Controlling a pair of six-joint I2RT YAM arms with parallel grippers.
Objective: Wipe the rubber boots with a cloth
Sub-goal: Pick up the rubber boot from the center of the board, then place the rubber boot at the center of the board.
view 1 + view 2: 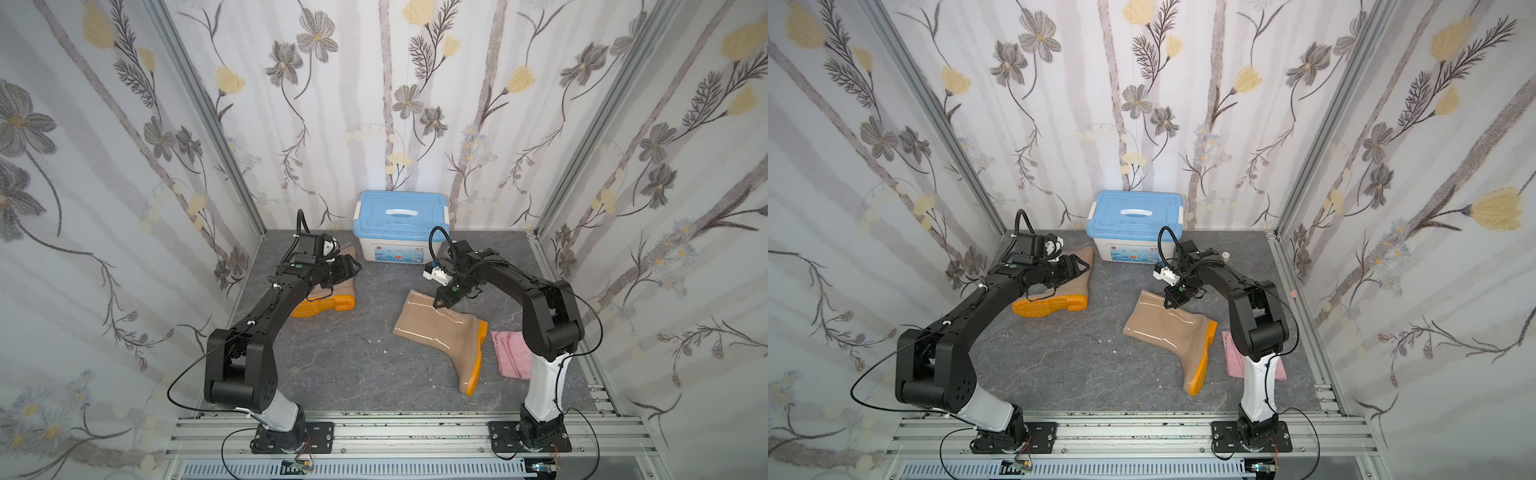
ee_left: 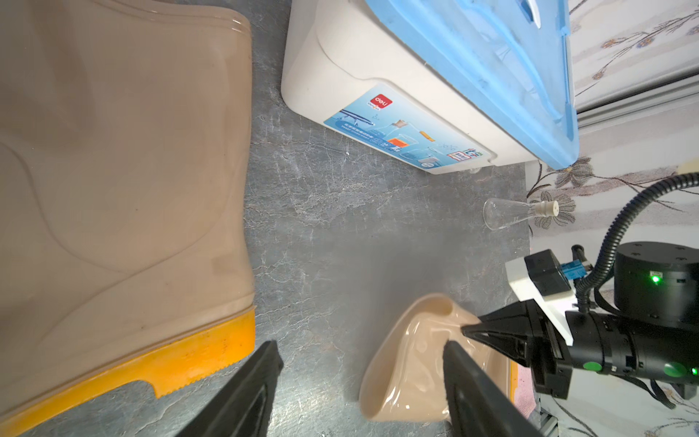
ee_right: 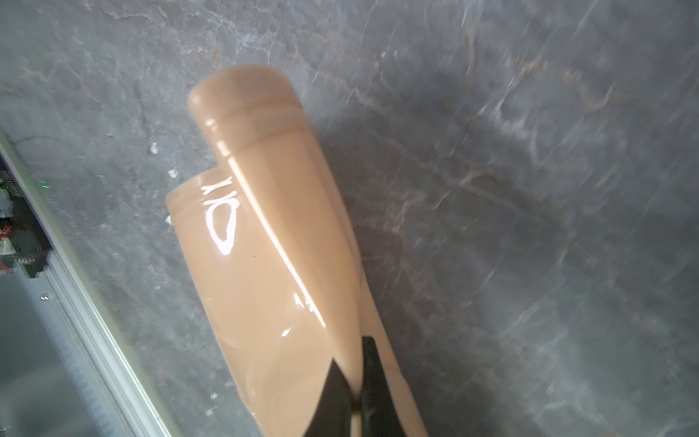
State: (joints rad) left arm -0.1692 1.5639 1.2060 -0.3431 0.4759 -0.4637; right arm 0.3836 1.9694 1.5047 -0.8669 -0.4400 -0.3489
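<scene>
My right gripper [image 1: 439,304] was clenched on the shaft rim of the tipped-over boot [image 1: 440,332]; my left gripper [image 1: 352,267] hung spread just beside the second boot [image 1: 328,291].

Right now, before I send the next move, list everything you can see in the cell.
far boot: one, tan with an orange sole, lying on its side beside the left arm, to the left of the box.
near boot: one, tan with an orange sole, lying on its side mid-table, toe toward the front.
cloth: one, pink, flat on the table next to the near boot's sole, partly hidden by the right arm.
box: one, white with a blue lid, against the back wall.
flask: one, clear with a pale stopper, near the box.
table: one, grey marbled top.
left tool: open, empty, over the far boot.
right tool: shut, pinching the near boot's shaft near its opening.
</scene>
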